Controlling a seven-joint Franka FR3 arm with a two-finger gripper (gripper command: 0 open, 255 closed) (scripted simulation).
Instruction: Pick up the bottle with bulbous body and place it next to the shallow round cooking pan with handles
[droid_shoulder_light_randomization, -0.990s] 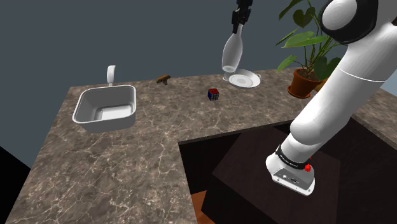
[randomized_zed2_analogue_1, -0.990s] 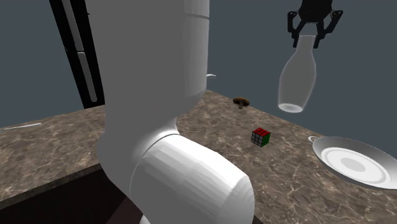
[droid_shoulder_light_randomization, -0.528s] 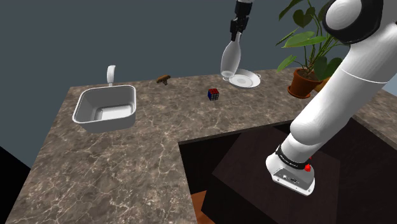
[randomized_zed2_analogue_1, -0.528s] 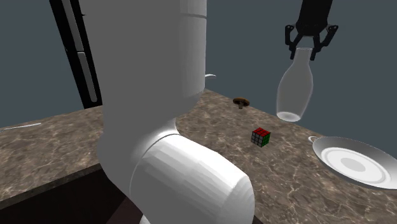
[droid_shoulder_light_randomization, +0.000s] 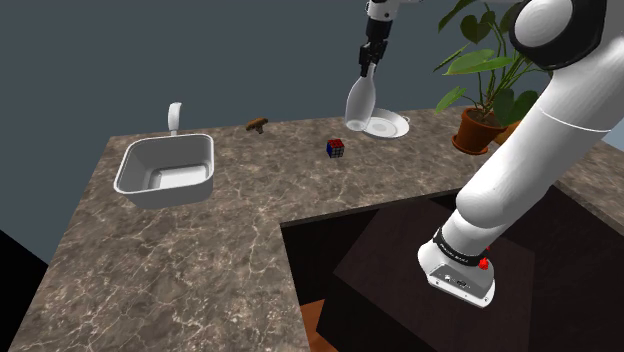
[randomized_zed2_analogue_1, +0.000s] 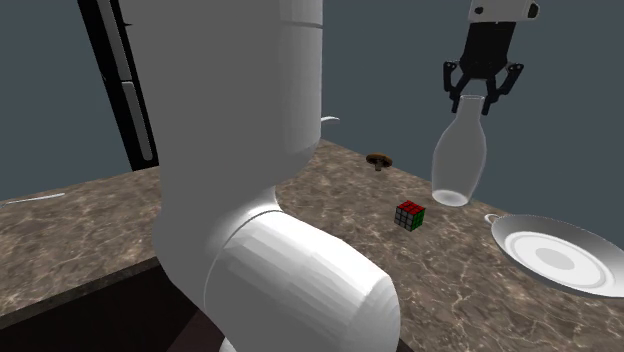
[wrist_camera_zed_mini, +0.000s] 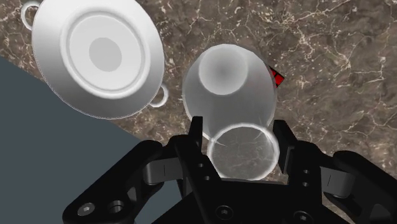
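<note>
A pale see-through bottle (droid_shoulder_light_randomization: 360, 98) (randomized_zed2_analogue_1: 458, 160) (wrist_camera_zed_mini: 230, 89) with a bulbous body hangs slightly tilted by its neck just above the marble counter. My black gripper (droid_shoulder_light_randomization: 368, 66) (randomized_zed2_analogue_1: 481, 98) (wrist_camera_zed_mini: 242, 149) is shut on that neck from above. The shallow white round pan (droid_shoulder_light_randomization: 384, 126) (randomized_zed2_analogue_1: 556, 258) (wrist_camera_zed_mini: 100, 56) with small loop handles lies on the counter just beside the bottle, on the shoulder view's right of it. In the wrist view the pan sits close beside the bottle's base.
A small coloured cube (droid_shoulder_light_randomization: 337, 149) (randomized_zed2_analogue_1: 409, 215) lies on the counter near the bottle. A small brown object (droid_shoulder_light_randomization: 257, 124) (randomized_zed2_analogue_1: 378, 160) is further back. A white sink (droid_shoulder_light_randomization: 165, 170) is at the shoulder view's left, a potted plant (droid_shoulder_light_randomization: 480, 75) at the right.
The gripper has come down with the bottle, which now hangs lower and closer to the counter, at about the same slight tilt as before. The pan and cube have not moved.
</note>
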